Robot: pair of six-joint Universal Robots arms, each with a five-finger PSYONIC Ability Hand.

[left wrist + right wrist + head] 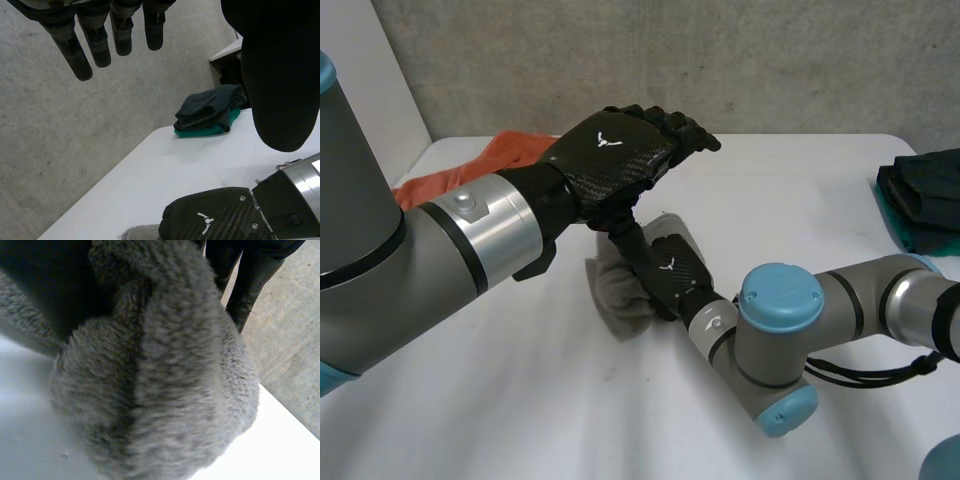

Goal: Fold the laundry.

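Fingers [75,55] straight, left hand [610,160] above grey towel [620,295]

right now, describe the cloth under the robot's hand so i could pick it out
On the white table, look near the middle, under the robot's right hand. There lies a bunched grey fuzzy cloth, the only fluffy grey one: the orange cloth lies far left, the dark folded pile at the right edge.

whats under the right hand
A grey fuzzy cloth, bunched on the white table, lies under the right hand. The cloth's part beneath the palm is covered.
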